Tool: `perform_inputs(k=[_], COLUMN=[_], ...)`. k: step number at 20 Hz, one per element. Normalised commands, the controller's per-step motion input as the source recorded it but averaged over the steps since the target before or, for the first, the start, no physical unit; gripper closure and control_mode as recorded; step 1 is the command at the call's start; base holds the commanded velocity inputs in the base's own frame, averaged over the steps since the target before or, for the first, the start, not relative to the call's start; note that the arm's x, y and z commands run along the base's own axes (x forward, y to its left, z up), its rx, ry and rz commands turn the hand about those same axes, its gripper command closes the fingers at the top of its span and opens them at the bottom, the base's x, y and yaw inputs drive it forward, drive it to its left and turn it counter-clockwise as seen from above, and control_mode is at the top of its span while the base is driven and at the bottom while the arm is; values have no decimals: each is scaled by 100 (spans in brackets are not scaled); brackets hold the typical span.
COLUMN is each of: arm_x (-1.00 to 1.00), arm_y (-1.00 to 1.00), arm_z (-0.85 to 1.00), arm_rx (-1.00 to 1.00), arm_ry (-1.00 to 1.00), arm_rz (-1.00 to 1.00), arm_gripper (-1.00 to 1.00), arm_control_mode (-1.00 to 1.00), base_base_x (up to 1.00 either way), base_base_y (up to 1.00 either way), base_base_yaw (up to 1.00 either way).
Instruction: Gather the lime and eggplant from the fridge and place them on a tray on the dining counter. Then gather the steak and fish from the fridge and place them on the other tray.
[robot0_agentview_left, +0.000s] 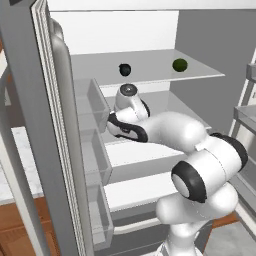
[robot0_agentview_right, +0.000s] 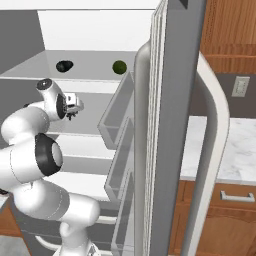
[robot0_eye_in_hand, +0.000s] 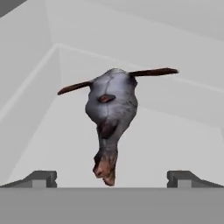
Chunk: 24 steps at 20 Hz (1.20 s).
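1. The jaws of the white arm's two-finger gripper (robot0_eye_in_hand: 112, 178) stand spread wide with nothing between them, inside the tall grey fridge (robot0_agentview_left: 55, 150) with its white interior.
2. Straight ahead of the jaws, on a white fridge shelf, lies a grey fish (robot0_eye_in_hand: 111, 118) with dark red-brown fins.
3. On the upper fridge shelf (robot0_agentview_left: 200, 72) rest the small dark purple-black eggplant (robot0_agentview_left: 125, 69) and the small round green lime (robot0_agentview_left: 179, 65), well apart.
4. The clear door bins (robot0_agentview_left: 97, 150) on the open fridge door look empty.
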Motion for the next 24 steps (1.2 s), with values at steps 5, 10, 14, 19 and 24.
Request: perform_inputs(k=[5,10,14,19,24], arm_x=[34,39,23,10,-7], arm_y=[12,14,12,3,0], arm_z=[-22,-13,-17,-13,-16], arm_rx=[-3,-2,-2,-1,0], arm_ry=[0,1,4,3,0], arm_rz=[0,0,0,0,0], arm_gripper=[-100,-100,100,100,100], arm_control_mode=[-100,-100,-100,-100,-100], base_base_x=[0,0,0,0,0], base_base_y=[0,0,0,0,0], base_base_yaw=[0,0,0,0,0])
